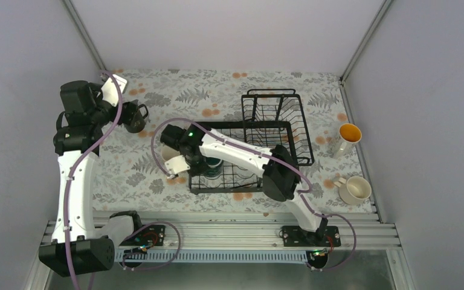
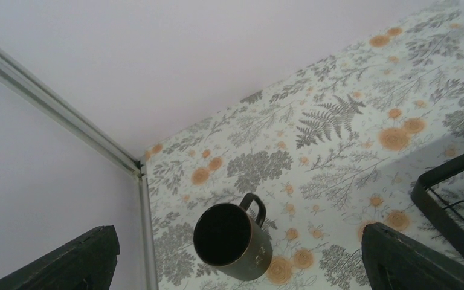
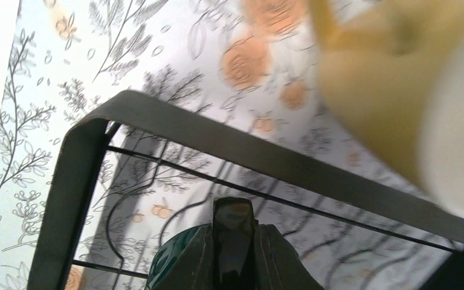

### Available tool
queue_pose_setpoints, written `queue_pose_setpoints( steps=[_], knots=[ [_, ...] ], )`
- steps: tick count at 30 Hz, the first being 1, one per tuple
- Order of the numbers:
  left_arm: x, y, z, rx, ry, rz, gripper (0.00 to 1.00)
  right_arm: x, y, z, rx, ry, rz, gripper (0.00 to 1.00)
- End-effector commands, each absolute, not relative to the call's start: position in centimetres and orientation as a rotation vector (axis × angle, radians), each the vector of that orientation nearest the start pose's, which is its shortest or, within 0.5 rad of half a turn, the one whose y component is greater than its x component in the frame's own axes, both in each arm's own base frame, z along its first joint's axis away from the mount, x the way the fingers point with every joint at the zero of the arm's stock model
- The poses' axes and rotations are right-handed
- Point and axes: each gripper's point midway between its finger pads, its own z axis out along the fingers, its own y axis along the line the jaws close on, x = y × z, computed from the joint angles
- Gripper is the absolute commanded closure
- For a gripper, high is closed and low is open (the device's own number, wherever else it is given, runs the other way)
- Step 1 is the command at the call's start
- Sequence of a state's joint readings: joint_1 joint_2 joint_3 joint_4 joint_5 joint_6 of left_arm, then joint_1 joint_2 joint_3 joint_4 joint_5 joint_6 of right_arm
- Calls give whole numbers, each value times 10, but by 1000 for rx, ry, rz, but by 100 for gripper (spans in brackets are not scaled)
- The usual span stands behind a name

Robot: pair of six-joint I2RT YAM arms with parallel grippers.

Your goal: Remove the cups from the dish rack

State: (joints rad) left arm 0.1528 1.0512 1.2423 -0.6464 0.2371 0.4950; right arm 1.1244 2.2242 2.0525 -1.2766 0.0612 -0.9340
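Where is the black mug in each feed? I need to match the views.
Top external: the black mug stands on the table, left of the dish rack.
Left wrist: lower centre, upright, its dark opening showing.
Right wrist: not in it.
Shared landmark: the dish rack's black rim, at the right edge of the left wrist view and across the right wrist view.

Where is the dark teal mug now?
In the top view the dark teal mug sits inside the dish rack, at its near left corner, with the right gripper shut on it.
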Motion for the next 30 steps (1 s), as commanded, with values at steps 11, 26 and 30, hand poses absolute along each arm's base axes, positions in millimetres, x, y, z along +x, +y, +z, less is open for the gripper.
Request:
queue_pose_setpoints(
  steps=[11, 26, 30],
  knots=[
    [339, -84, 366, 755, 1732, -369, 0, 281, 401, 339, -1819, 1435, 355, 96],
    [303, -192, 337, 1190, 1435, -928, 0, 261, 368, 464, -1576, 1163, 781, 97],
    [308, -200, 340, 1207, 1405, -976, 0, 256, 368, 468, -1574, 1148, 813, 97]
  ],
)
